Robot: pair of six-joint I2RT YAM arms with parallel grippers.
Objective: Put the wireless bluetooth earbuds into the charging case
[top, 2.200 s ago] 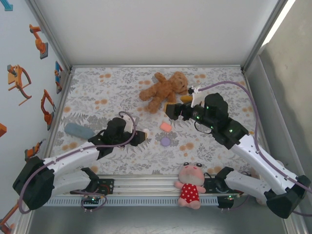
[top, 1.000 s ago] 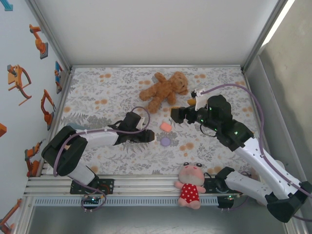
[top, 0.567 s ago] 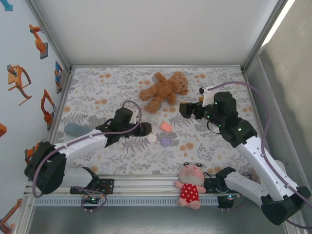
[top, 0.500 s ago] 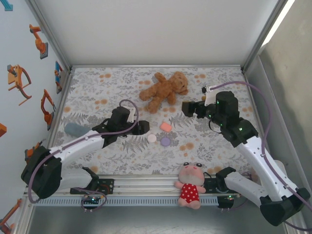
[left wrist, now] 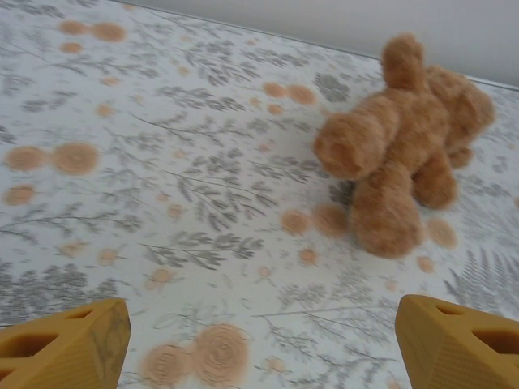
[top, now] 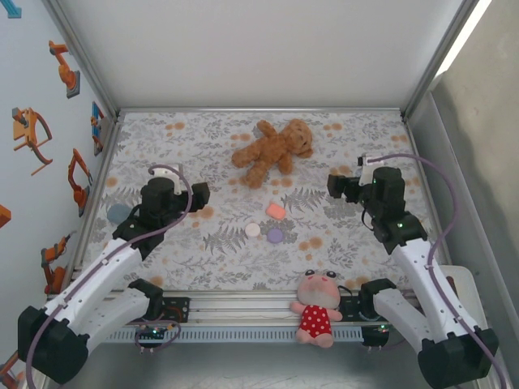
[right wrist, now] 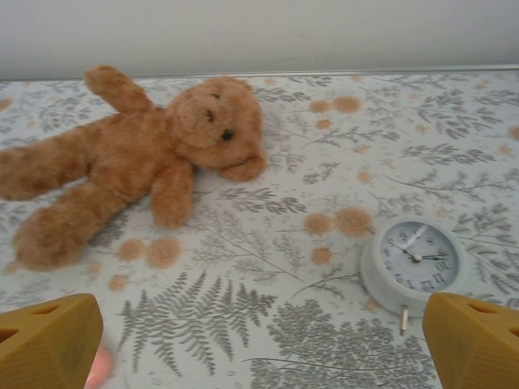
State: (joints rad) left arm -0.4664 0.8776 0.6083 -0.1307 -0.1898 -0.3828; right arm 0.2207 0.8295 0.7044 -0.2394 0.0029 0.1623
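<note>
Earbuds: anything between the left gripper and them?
Partly. A small white round piece lies beside the purple earbud, roughly on the line from the left gripper. Toward the pink earbud, just bare tablecloth.

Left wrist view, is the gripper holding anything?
No, the left gripper is open, its fingers wide apart with the flowered table showing between them.

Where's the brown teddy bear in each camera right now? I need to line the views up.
Top external: teddy bear at centre rear of the table, head pointing right.
Left wrist: teddy bear in the upper right.
Right wrist: teddy bear in the upper left, face toward the camera.
Shared landmark: the pale back wall just beyond it.
</note>
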